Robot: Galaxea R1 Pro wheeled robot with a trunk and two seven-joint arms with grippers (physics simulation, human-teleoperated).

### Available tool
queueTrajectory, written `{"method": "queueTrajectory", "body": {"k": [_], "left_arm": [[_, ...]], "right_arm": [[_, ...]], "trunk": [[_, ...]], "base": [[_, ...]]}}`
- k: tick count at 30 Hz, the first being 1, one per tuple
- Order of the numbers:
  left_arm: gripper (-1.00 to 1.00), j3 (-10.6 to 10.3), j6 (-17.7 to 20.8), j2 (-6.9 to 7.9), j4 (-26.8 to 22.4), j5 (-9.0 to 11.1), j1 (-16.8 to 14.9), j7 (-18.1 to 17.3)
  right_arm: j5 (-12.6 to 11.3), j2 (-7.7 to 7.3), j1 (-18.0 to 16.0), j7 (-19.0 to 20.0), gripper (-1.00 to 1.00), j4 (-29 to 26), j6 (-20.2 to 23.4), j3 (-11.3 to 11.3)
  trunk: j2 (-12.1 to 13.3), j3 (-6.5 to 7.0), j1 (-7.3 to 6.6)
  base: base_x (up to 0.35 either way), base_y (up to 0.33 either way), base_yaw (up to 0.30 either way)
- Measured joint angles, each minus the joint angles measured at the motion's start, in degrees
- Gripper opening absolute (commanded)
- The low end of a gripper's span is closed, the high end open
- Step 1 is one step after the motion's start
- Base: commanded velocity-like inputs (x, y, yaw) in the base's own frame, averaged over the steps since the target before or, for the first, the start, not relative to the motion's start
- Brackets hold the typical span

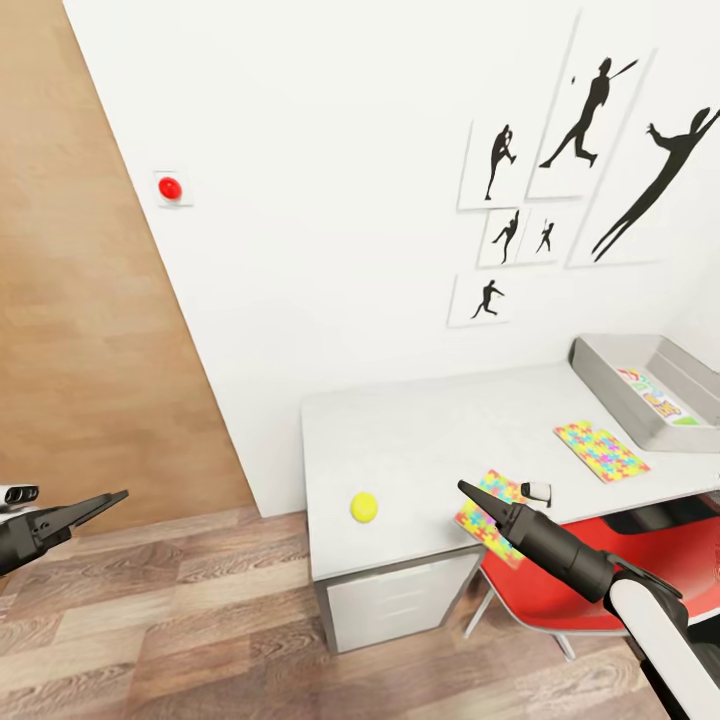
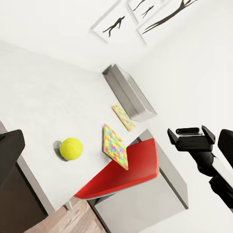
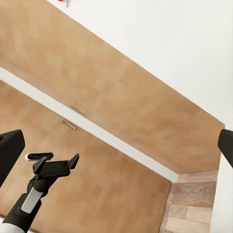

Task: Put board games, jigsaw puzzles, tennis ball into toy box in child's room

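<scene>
The toy box (image 1: 600, 372) sits at the tabletop's (image 1: 420, 440) far right corner, its long axis running toward the wall, a board game (image 1: 655, 397) inside. Two jigsaw puzzles (image 1: 600, 450) lie nearer; the tennis ball (image 1: 364, 507) rests by the front edge. Both grippers, left (image 1: 112, 497) and right (image 1: 468, 489), hang empty, jaws spread in the wrist views.

Right tool (image 3: 116, 145) fingertips spread wide apart, nothing between them. Ahead: wood-panelled wall (image 3: 121, 97). The left tool (image 3: 54, 166) is near one fingertip.
</scene>
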Motion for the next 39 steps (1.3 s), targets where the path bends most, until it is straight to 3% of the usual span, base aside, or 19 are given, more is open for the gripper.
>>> {"method": "queueTrajectory", "body": {"k": [27, 39], "left_arm": [[1.0, 0.0, -0.1, 0.0, -0.1, 0.0, 0.0, 0.0], [1.0, 0.0, -0.9, 0.0, -0.1, 0.1, 0.0, 0.0]], "right_arm": [[0.0, -0.01, 0.0, 0.0, 1.0, 0.0, 0.0, 0.0], [0.0, -0.01, 0.0, 0.0, 1.0, -0.1, 0.0, 0.1]], "trunk": [[0.0, 0.8, 0.01], [0.0, 1.81, 0.03]], "base": [[-0.003, -0.001, -0.039], [-0.218, -0.064, -0.144]]}}
